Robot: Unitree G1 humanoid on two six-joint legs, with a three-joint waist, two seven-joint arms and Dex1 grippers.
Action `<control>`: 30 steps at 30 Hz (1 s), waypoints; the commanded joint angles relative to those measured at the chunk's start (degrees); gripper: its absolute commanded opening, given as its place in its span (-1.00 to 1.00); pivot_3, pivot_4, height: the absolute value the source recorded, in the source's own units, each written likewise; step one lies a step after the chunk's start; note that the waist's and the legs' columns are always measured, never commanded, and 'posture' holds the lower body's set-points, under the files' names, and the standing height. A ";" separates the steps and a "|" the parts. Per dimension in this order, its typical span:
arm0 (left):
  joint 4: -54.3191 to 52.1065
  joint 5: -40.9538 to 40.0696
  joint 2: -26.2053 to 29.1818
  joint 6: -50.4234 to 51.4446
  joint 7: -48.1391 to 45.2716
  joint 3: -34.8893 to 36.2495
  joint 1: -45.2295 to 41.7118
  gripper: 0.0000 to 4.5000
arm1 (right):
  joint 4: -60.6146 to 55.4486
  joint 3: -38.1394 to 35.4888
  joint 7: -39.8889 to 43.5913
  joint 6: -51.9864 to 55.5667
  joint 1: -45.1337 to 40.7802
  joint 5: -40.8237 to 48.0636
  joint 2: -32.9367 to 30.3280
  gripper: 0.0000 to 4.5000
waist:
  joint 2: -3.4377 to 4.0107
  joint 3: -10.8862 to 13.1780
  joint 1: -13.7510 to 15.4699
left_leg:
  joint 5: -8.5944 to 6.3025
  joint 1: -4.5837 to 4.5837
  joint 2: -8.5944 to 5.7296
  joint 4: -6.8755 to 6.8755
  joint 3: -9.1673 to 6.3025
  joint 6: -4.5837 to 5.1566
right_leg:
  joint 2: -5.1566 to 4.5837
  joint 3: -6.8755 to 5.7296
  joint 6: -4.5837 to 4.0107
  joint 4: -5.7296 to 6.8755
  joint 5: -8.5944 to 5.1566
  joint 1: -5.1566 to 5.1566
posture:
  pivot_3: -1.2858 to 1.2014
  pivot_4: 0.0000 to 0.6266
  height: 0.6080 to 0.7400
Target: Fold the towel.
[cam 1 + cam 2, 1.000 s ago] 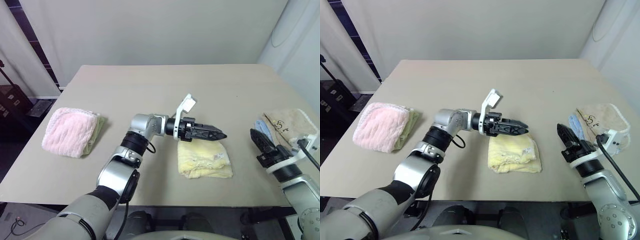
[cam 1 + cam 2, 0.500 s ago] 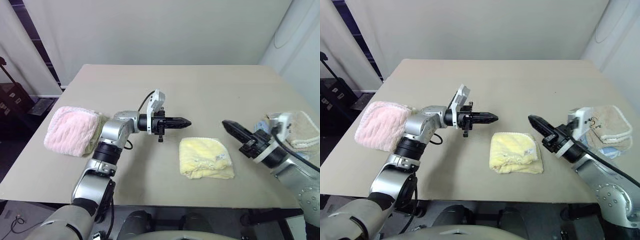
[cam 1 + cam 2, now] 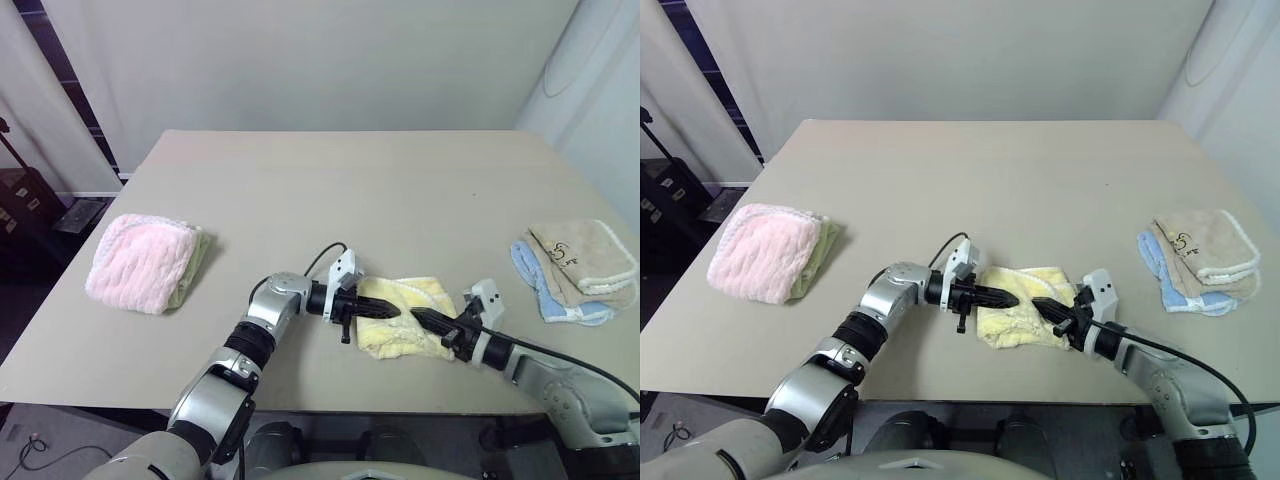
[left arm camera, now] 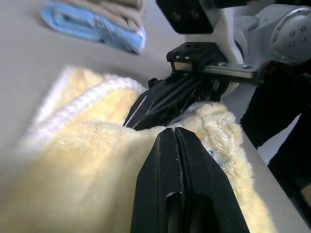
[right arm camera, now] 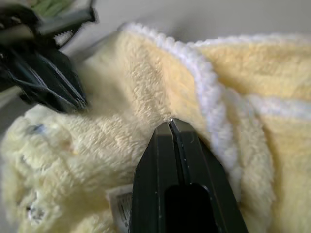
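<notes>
The towel [image 3: 405, 317] is found folded into a thick yellow bundle near the front edge of the desk [image 3: 330, 190], directly between the two tools. The left tool [image 3: 392, 312] is laid nearly level, pointed across toward the right tool [image 3: 422, 319]; its fingers are pressed together with no cloth caught between them, and the tip is set on top of the towel's left part. The right tool is pointed back toward the left one, its fingers likewise pressed together and empty, the tip resting on the towel's right part beside the white hem [image 5: 206, 82]. The two tips are seen close to each other above the bundle; whether they touch is not clear, the wrist views being blurred.

Well to the left of the left tool, a pink towel [image 3: 137, 262] is lying on a green cloth [image 3: 194, 262]. Well to the right of the right tool, a beige towel [image 3: 583, 256] is stacked on a blue cloth [image 3: 546, 294].
</notes>
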 commanded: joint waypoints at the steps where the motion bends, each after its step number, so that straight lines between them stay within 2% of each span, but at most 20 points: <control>1: 5.00 2.70 -1.04 -6.77 0.45 -0.09 -2.96 -0.98 | 3.56 1.59 -0.05 -0.94 -0.54 -3.85 1.33 -1.00 | -0.19 0.02 0.02 | -0.01 0.20 0.03 0.00 0.00 -0.01 | 0.01 -0.02 -0.01 -0.01 -0.01 0.19 | 0.03 -1.00 1.00; 6: 5.83 0.81 -1.47 -6.73 -0.79 2.81 -4.31 -0.98 | 1.79 -0.79 1.69 -1.00 -0.87 -2.62 1.47 -1.00 | -0.24 0.00 -0.01 | -0.03 0.36 0.10 0.00 -0.04 -0.06 | -0.07 -0.09 -0.15 -0.17 -0.03 0.25 | 0.03 -1.00 1.00; 9: 3.36 -0.72 -0.58 -4.44 -3.38 3.87 -3.99 -1.00 | 0.20 -2.73 2.25 -0.09 -0.66 -1.55 0.84 -0.75 | -0.23 0.00 0.01 | -0.03 0.35 0.10 0.00 -0.04 -0.06 | -0.09 -0.09 -0.10 -0.18 0.10 0.24 | 0.03 -1.00 1.00; 10: 2.01 -1.14 0.03 -3.40 -3.63 4.39 -3.94 -1.00 | -0.91 -4.53 2.73 1.26 -0.72 0.68 0.65 -0.61 | -0.23 -0.01 0.02 | -0.03 0.32 0.10 0.00 -0.04 -0.05 | -0.08 -0.09 -0.07 -0.17 0.12 0.21 | 0.03 -1.00 1.00; 13: -4.44 -2.33 3.05 -1.91 -4.97 5.25 -2.82 -0.56 | -3.06 -10.08 4.50 7.39 -1.47 7.76 -1.60 -0.12 | -0.19 0.02 0.07 | -0.02 0.14 0.10 0.00 -0.04 -0.04 | -0.08 -0.09 -0.04 -0.14 0.14 0.20 | 0.03 -1.00 1.00; 20: -17.00 -4.26 9.87 1.38 -3.86 7.03 0.27 0.55 | 1.55 -14.70 7.82 20.97 -5.50 14.87 -9.69 0.97 | -0.17 0.02 0.04 | -0.02 0.13 0.11 -0.03 -0.03 -0.03 | -0.08 -0.08 -0.09 -0.15 0.12 0.17 | 0.03 -1.00 1.00; 25: -20.75 -3.29 15.02 -0.98 -4.65 6.56 3.15 0.56 | 10.49 -12.87 10.50 29.96 -11.52 15.33 -13.83 0.99 | -0.14 0.01 0.01 | -0.02 0.14 0.11 -0.02 -0.02 -0.03 | -0.10 -0.06 -0.27 -0.16 0.03 0.17 | 0.03 -1.00 1.00; 30: -26.89 -5.80 18.71 2.18 -3.81 7.47 7.65 0.56 | 15.92 -9.65 12.76 32.74 -15.27 12.78 -14.91 0.99 | -0.12 0.01 0.05 | -0.02 0.12 0.11 -0.06 -0.01 -0.03 | -0.09 -0.06 -0.26 -0.16 0.04 0.12 | 0.03 -1.00 1.00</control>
